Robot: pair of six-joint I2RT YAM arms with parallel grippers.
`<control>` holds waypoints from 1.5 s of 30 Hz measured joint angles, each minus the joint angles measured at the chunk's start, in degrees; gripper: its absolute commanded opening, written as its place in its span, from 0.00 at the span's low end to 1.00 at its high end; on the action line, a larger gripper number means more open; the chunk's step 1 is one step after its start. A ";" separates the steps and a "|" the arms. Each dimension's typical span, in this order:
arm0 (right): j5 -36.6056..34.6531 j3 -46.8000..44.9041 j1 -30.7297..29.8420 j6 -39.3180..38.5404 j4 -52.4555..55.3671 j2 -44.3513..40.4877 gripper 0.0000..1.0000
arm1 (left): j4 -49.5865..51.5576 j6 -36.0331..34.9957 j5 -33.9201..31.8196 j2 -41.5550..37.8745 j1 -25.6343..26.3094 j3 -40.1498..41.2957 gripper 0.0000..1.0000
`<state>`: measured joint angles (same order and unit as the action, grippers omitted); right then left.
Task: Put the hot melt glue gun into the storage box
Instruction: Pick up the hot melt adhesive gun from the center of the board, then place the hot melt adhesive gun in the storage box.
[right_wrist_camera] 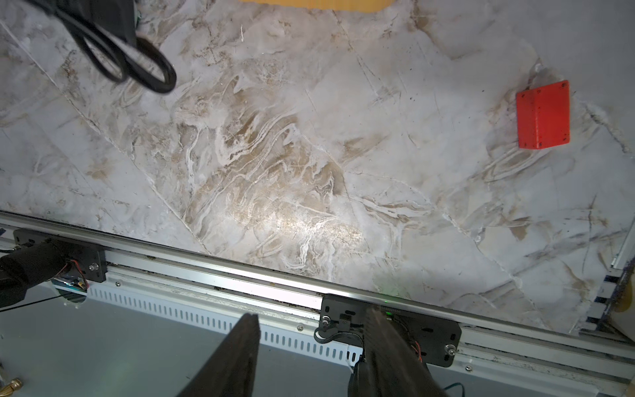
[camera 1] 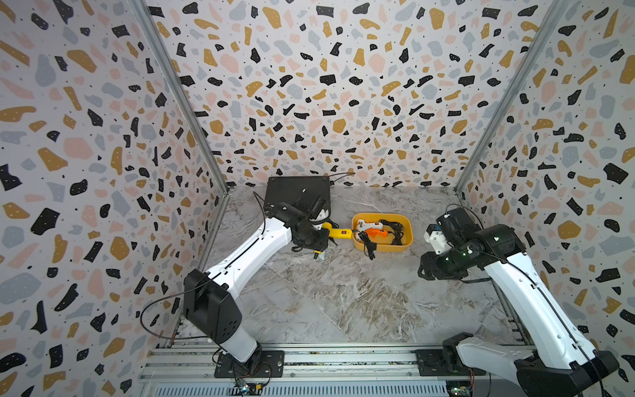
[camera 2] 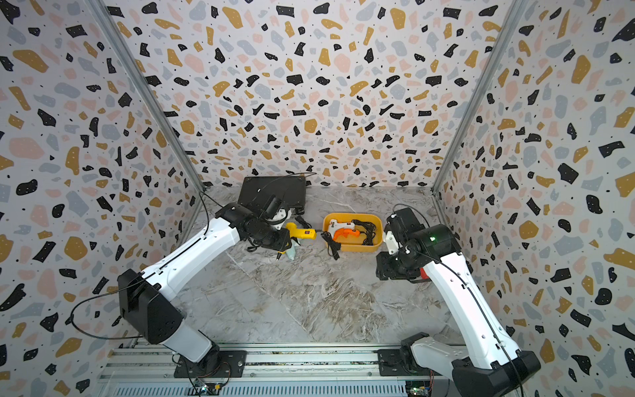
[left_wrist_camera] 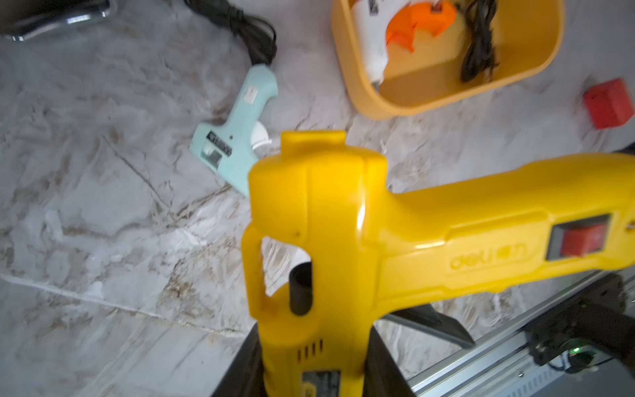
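The left claw point(left_wrist_camera: 314, 343) is clamped on the barrel of the yellow hot melt glue gun point(camera 1: 338, 233). Gripping there leaves the handle free, and in both top views it points out at 3 o'clock toward the storage box point(camera 1: 385, 248). The handle's butt end reaches the box's near-left rim, so the gun is at the edge of the box and not yet inside it. In the left wrist view it seems to be raised off the marble tabletop point(camera 1: 343, 292), though I cannot tell how high. A white-and-orange glue gun point(camera 1: 372, 228) already lies in the box with its black cord point(camera 1: 395, 230) bunched at the 3 o'clock end. The yellow gun's own cord hangs in the air over the rim at about 7 o'clock. That crowding is probably why the yellow gun comes in long-side first, aimed at the open strip along the front wall. A teal glue gun point(left_wrist_camera: 237, 137) lies flat on the tabletop at 6 o'clock from the left claw, untouched. The black briefcase point(camera 1: 295, 192) sits at 12 o'clock from that claw. The right claw point(right_wrist_camera: 311, 314) hangs at roughly 4 o'clock from the box, jaws apart and holding nothing, probably parked clear of the carry. A red block point(right_wrist_camera: 543, 115) rests on the tabletop near it.
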<state>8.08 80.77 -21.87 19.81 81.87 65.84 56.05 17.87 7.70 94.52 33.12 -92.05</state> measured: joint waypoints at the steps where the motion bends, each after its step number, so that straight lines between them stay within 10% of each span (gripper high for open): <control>1: 0.00 0.00 0.00 -0.04 0.07 -0.31 0.55 | -0.02 1.11 -0.04 2.38 0.61 -3.30 0.04; 17: 0.07 1.20 0.00 -0.55 1.25 -2.73 0.54 | 0.92 8.68 -0.48 45.79 4.37 -50.95 0.03; 45: -1.31 1.14 0.00 -2.14 1.42 -1.95 0.55 | -3.32 12.83 0.15 53.13 6.54 -50.93 0.14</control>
<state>6.76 81.91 -21.87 17.67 83.29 63.90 52.73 30.70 7.86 147.65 39.66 -142.98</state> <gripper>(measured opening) 0.548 0.360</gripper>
